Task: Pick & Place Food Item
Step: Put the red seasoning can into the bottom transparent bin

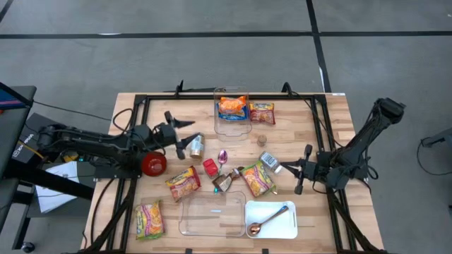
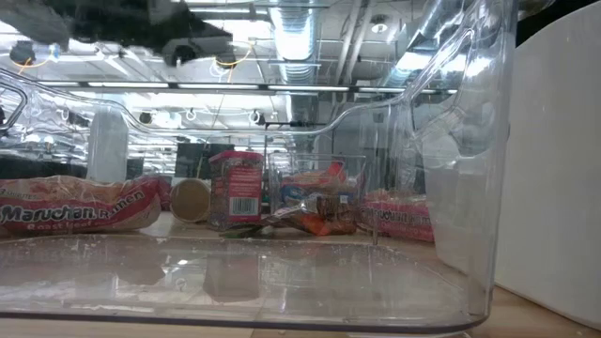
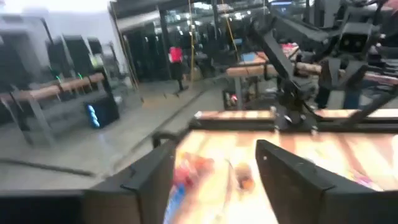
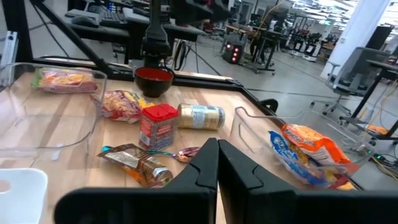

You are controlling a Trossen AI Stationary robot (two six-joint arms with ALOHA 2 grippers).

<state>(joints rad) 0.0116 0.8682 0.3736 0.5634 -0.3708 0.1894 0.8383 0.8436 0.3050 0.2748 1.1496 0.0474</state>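
Observation:
Food items lie scattered on the wooden table point(image 1: 311, 120). A far clear bin point(image 1: 232, 125) holds an orange snack bag point(image 1: 232, 107); a noodle packet point(image 1: 261, 113) lies beside it. Toward the middle are a tin can point(image 1: 195, 146) on its side, a red tub point(image 1: 210, 166), a brown wrapper point(image 1: 224, 182) and further noodle packets point(image 1: 183, 183) point(image 1: 258, 179). My left gripper point(image 1: 183, 137) is open and empty, just left of the can; its wrist view point(image 3: 217, 162) shows nothing between the fingers. My right gripper point(image 1: 286, 168) is shut and empty at the table's right, beside a small jar point(image 1: 270, 161); the jar doesn't show in its wrist view point(image 4: 217, 149).
A red bowl point(image 1: 154, 164) sits under the left arm. A near clear bin point(image 1: 212, 215) and a white tray point(image 1: 271, 219) with a copper spoon stand at the near edge. A pink spoon point(image 1: 222, 156) lies mid-table and another packet point(image 1: 149, 219) at the near left.

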